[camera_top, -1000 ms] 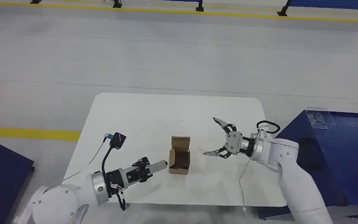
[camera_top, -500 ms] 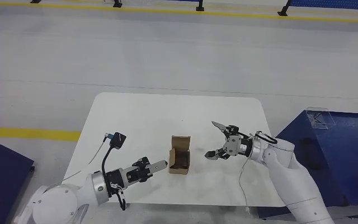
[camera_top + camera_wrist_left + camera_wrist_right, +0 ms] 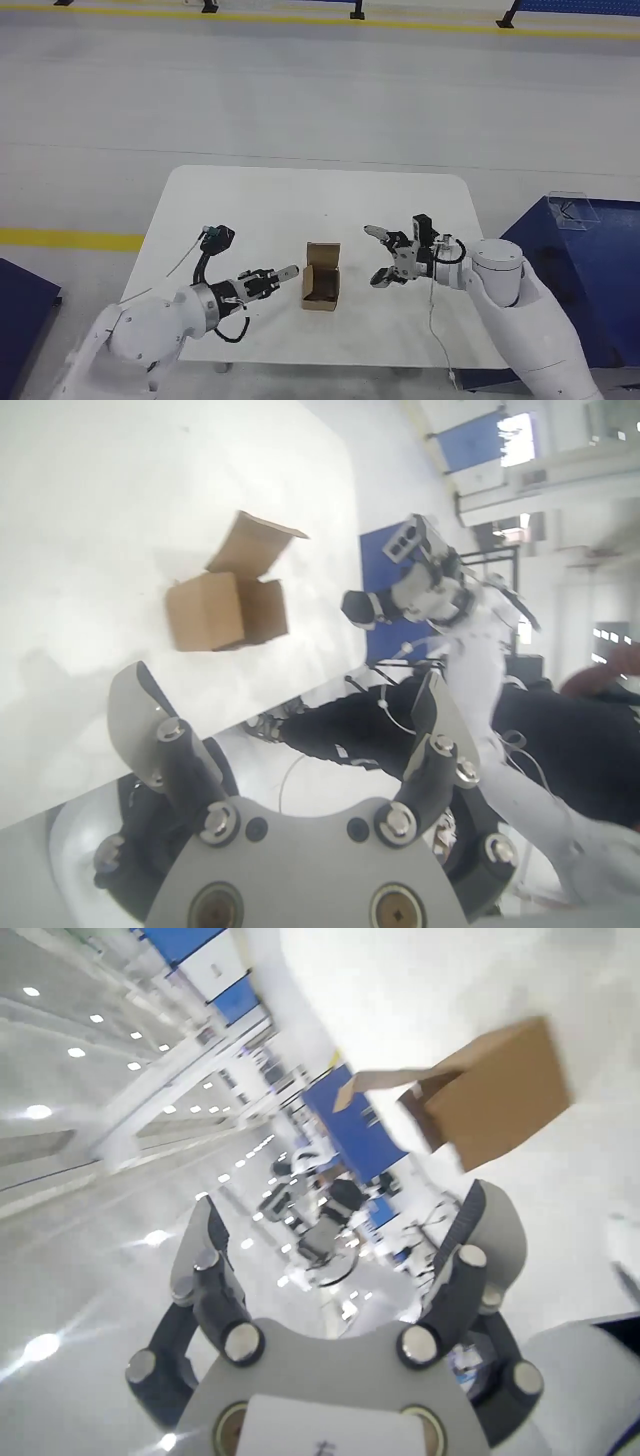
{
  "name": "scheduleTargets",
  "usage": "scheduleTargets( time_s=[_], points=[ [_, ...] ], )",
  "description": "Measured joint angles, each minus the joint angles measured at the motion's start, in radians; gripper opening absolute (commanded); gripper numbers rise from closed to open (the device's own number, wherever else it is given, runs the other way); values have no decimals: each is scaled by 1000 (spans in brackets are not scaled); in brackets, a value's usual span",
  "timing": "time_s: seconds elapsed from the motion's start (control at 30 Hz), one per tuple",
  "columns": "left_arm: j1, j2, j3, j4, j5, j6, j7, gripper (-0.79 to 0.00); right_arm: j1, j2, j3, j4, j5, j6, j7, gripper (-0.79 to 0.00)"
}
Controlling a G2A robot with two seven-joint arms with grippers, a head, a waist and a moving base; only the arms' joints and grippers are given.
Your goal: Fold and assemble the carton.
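Carton (image 3: pixel 321 277) is sitting on the white table (image 3: pixel 260 200), nearer the front edge than the far one and roughly midway between the left and right edges. Its top is gaping open, and one flap is standing up on the side facing the far edge. From the left wrist (image 3: pixel 225 615) you are seeing its closed brown walls (image 3: pixel 495 1093); from the right wrist the flap is sticking out past the body.

Your left claw (image 3: pixel 285 272) is hovering just beside the carton's left wall without touching it, released, its two fingers (image 3: pixel 140 710) spread apart and gripping nothing. Your right claw (image 3: pixel 372 256) is hanging near the carton's right side with a strip of bare tabletop between them, also released and holding nothing, fingers (image 3: pixel 205 1228) wide.

A thin white cable (image 3: pixel 432 320) is trailing from the right arm over the front edge. A blue bin (image 3: pixel 570 260) is standing off the right edge, with a clear plastic tray (image 3: pixel 572 208) resting on its top.
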Motion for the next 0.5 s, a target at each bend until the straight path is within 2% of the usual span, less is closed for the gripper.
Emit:
scheduleTargets(
  time_s=[0.13, 0.23, 0.4, 0.5],
  points=[
    [-145, -23, 194, 136, 186, 138, -14, 0, -8, 12, -23, -48, -192, -11, -35, 0],
    [-230, -46, 309, 230, 270, 222, -21, 0, -8, 12, -23, -47, -189, -9, -34, 0],
    [-326, -84, 432, 351, 301, 267, -32, 0, -3, 16, -58, -19, -178, -8, 1, 0],
    [-369, -103, 480, 412, 308, 286, -45, 0, 16, 18, -108, -12, -317, 23, -27, 0]
  ],
)
